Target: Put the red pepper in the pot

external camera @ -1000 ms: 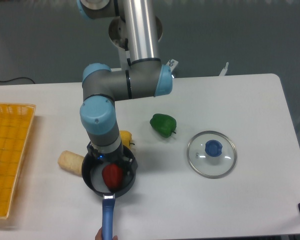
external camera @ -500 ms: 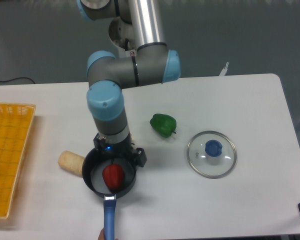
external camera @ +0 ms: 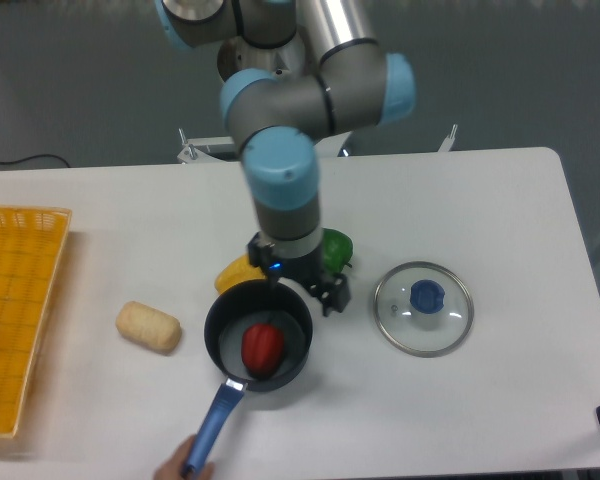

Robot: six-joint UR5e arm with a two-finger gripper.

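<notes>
The red pepper lies inside the pot, a small black saucepan with a grey inside and a blue handle that points down and to the left. My gripper hangs just above the pot's far rim, apart from the pepper. Its fingers are spread and hold nothing. The arm's wrist hides part of the table behind the pot.
A yellow pepper lies at the pot's upper left rim and a green pepper just behind the gripper. The glass lid is to the right, a bread roll to the left, a yellow basket at the far left. A hand is at the handle's end.
The pot with the red pepper in it has shifted right and its handle now slants. The gripper has risen and moved right, off the pepper.
</notes>
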